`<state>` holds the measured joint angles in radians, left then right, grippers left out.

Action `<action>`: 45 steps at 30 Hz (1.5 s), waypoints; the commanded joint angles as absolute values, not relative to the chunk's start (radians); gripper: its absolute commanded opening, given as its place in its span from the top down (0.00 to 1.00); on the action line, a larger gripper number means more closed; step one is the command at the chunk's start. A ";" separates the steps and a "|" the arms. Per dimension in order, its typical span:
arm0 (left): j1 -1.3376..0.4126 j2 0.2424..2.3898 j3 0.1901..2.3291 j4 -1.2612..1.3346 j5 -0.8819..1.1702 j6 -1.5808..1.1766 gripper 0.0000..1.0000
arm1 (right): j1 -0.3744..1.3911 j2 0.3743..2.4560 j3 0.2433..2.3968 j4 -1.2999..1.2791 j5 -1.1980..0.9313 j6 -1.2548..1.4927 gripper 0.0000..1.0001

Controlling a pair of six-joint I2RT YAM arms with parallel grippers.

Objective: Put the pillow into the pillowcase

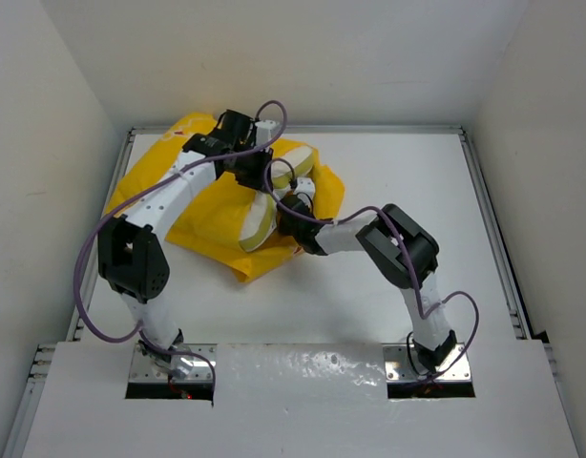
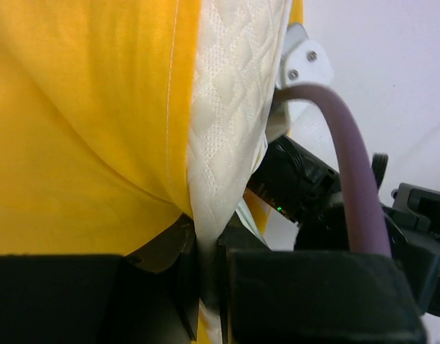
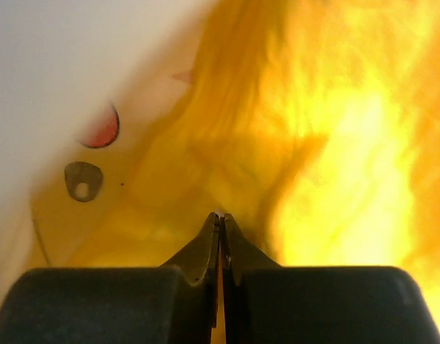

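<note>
right gripper [image 3: 220, 217] jaws pressed together, deep in pillowcase [image 1: 205, 225] folds, blurry so maybe nipping fabric; pillow [image 1: 259, 225] end pokes out of pillowcase; beyond it left gripper [image 2: 206, 247] clamped on quilted pillow edge; pillowcase bunched at table [image 1: 398, 181] far left

No lettering, number or brand can be read in any view. In the right wrist view the bright yellow thin fabric pillowcase [image 3: 299, 143] shows only wordless print: a red rounded patch [image 3: 102, 130] and, just below it, a dull brown oval with a pale dot [image 3: 82, 180].
</note>
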<state>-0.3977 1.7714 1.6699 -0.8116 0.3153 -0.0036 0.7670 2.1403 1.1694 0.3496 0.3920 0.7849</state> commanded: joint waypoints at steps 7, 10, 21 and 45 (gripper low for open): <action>-0.396 1.717 1.569 -0.822 0.347 0.126 1.00 | 0.755 1.847 0.767 0.235 0.555 0.794 1.00; -0.409 1.717 1.531 -0.781 0.362 0.147 1.00 | 0.718 1.754 0.623 0.273 0.528 0.814 1.00; -0.423 1.723 1.574 -0.693 0.506 0.156 1.00 | 0.713 1.643 0.681 0.497 0.275 0.566 0.89; -0.384 1.715 1.585 -0.704 0.762 0.070 1.00 | 0.835 2.067 1.017 -0.006 0.586 0.804 1.00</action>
<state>-0.3683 1.7569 1.5761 -0.7849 0.5327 0.0994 0.8284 2.0644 1.1069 0.2100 0.5480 0.7635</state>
